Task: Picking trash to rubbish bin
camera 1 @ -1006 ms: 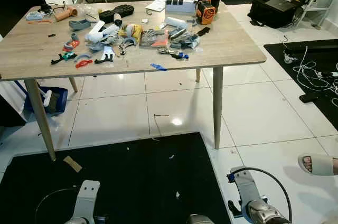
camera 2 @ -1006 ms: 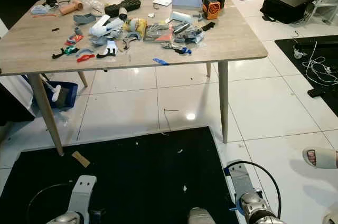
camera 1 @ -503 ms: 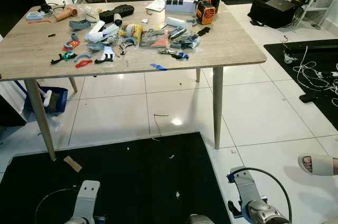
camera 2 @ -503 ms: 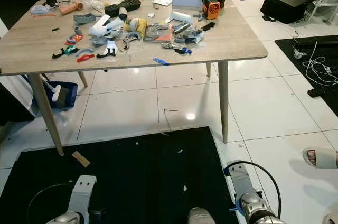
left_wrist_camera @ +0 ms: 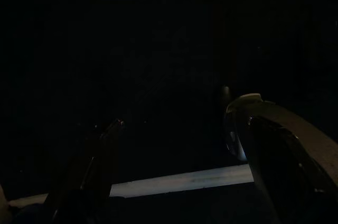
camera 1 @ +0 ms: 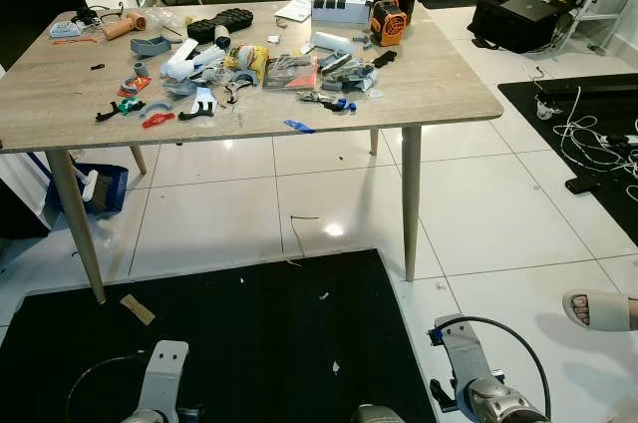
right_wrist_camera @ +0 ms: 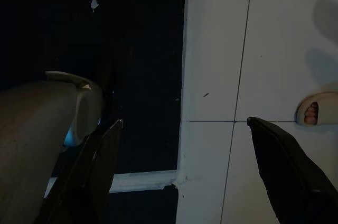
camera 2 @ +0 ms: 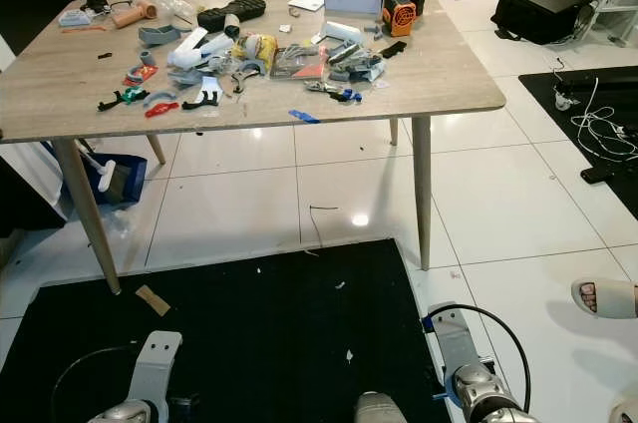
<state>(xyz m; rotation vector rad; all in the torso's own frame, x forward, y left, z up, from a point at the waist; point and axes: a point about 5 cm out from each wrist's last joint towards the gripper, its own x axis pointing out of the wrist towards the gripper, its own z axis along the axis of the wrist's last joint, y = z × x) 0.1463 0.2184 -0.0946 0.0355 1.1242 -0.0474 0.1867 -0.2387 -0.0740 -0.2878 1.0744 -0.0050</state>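
The scene matches the earlier pictures in every view: nothing on the floor or on the surface has moved, and both arms hang low as they did a second ago. That stillness suggests the robot is standing and surveying, with no piece of trash yet chosen.

The left tool [left_wrist_camera: 174,171] hangs over the black floor mat [camera 1: 229,343], its two long black fingers spread wide with nothing between them. The right tool [right_wrist_camera: 185,171] hangs at the mat's edge above the white tiled floor [camera 1: 498,213], likewise wide apart and empty. A person's foot in a pale sandal [camera 1: 601,310] rests on the tiles just right of it.

The likely trash lies scattered on the mat: a small tan cardboard scrap [camera 1: 137,309] near the front left leg of the light wooden surface [camera 1: 439,84], and a few tiny white bits [camera 1: 334,368] nearer the robot. A thin dark strand [camera 1: 297,233] lies on the tiles under the surface. The top itself carries a dense clutter of plastic parts, wrappers and an orange-and-black device [camera 1: 387,19]. A blue container [camera 1: 98,190] stands behind the left legs; whether it is the rubbish bin, I cannot tell.

Judging by this, the task has barely begun; the next move would be to step toward a scrap and bend down.
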